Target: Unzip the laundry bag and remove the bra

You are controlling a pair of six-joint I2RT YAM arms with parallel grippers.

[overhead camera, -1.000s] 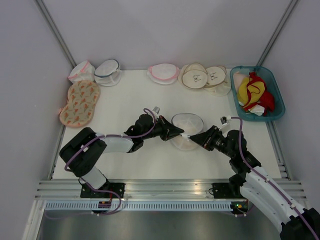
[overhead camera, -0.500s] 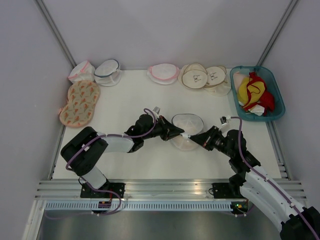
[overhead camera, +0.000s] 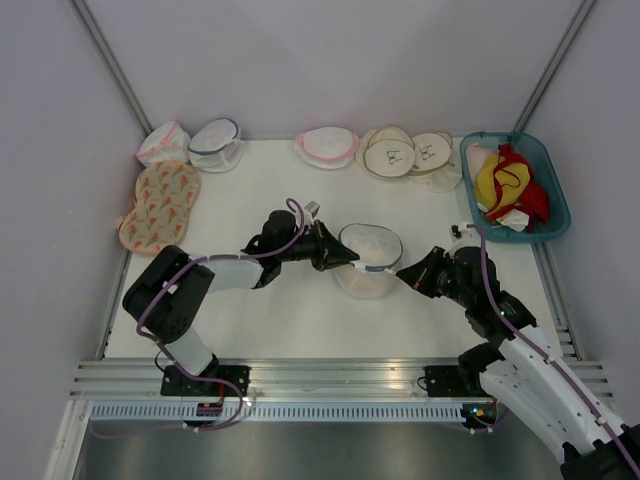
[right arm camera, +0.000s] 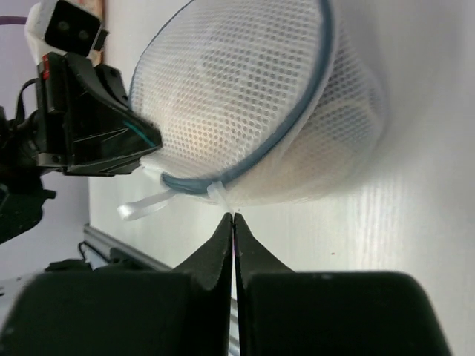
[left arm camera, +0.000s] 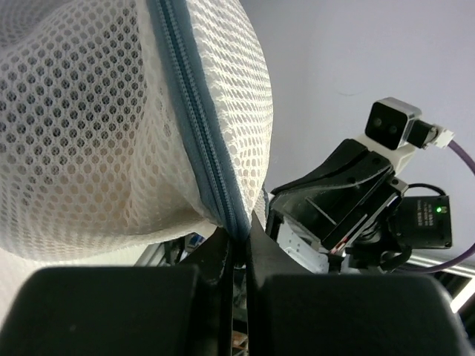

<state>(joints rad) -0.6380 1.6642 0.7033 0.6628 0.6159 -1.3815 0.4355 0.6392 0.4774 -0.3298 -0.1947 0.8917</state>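
While the bag (overhead camera: 368, 262) sits mid-frame on the table (overhead camera: 300, 312), a peach bra (right arm camera: 223, 104) dim inside its mesh, the left gripper (overhead camera: 346, 257) is clamped on its zipper seam (left arm camera: 200, 126) and the right gripper (overhead camera: 403, 272) is pressed fully closed, tips touching the end of a small white tab on the bag's rim, hold unclear.

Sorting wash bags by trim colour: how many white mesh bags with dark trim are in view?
2. The laundry bag is mid-table; a flatter dark-trimmed bag sits at the far left, beside a pink-trimmed bag. I see none hidden.
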